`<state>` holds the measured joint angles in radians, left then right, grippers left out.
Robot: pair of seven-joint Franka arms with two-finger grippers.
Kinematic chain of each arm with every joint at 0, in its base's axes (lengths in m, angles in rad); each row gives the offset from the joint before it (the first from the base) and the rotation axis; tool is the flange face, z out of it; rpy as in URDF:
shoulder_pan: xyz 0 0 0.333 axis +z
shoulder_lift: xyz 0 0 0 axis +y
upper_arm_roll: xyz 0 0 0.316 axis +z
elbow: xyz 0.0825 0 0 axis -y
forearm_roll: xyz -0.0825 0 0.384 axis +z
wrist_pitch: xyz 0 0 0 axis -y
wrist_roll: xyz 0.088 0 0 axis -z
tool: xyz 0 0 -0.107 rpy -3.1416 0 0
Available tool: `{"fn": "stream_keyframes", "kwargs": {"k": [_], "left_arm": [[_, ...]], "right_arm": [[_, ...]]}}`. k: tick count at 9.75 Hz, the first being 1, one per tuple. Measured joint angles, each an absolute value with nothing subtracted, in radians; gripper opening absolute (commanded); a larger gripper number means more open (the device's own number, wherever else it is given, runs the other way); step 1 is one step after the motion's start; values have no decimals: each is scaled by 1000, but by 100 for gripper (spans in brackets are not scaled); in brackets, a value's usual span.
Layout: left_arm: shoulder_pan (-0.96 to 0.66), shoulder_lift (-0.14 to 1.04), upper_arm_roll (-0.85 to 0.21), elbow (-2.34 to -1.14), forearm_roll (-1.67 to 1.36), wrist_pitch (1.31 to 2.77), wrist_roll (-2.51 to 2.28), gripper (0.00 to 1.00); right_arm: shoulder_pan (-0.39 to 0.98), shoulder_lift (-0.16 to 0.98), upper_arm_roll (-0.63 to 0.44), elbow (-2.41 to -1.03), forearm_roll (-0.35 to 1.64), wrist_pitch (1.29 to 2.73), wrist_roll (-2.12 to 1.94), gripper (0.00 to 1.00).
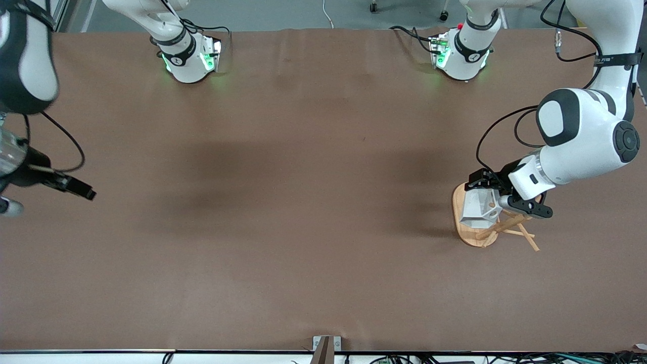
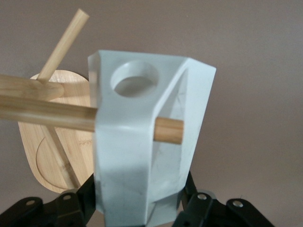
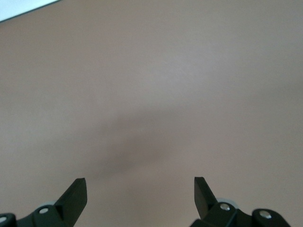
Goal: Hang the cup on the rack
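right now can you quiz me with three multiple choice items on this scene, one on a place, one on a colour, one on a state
1. Where is the cup?
A. over the rack, toward the left arm's end of the table
B. on the table by the right arm's base
C. in the right gripper

2. What colour is the cup?
A. green
B. white
C. black

3. How does the cup meet the rack's peg?
A. apart from it
C. lying on the base
B. the peg passes through the opening by its handle

Answers:
1 A, the front view shows it in the left gripper above the oval base.
2 B, both views show it white.
3 B, the left wrist view shows the peg's tip poking out through the cup.
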<state>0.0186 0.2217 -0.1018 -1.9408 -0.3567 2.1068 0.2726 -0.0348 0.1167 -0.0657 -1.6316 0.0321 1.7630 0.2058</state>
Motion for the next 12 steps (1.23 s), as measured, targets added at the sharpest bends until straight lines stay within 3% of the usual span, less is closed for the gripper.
{"fn": "stream_keyframes", "kwargs": {"k": [1,2,6,12], "left_arm": [[20,222,-98,-1939,-357,2107,226,85],[20,221,-95,-1936,-357,2107,192,100],[20,147,-44,-1924,-338,1995,173,100],[12,-98,-39,-1884,-59,1864,30,100]], "right_arm": [[-59,75,-52,-1630,32,1707,200,100],[-71,37,-48,-1629,32,1674,199,100],[-104,-5,-47,-1511,21,1492,110,100],[-106,9,-83,-1511,18,1538,99,100]]}}
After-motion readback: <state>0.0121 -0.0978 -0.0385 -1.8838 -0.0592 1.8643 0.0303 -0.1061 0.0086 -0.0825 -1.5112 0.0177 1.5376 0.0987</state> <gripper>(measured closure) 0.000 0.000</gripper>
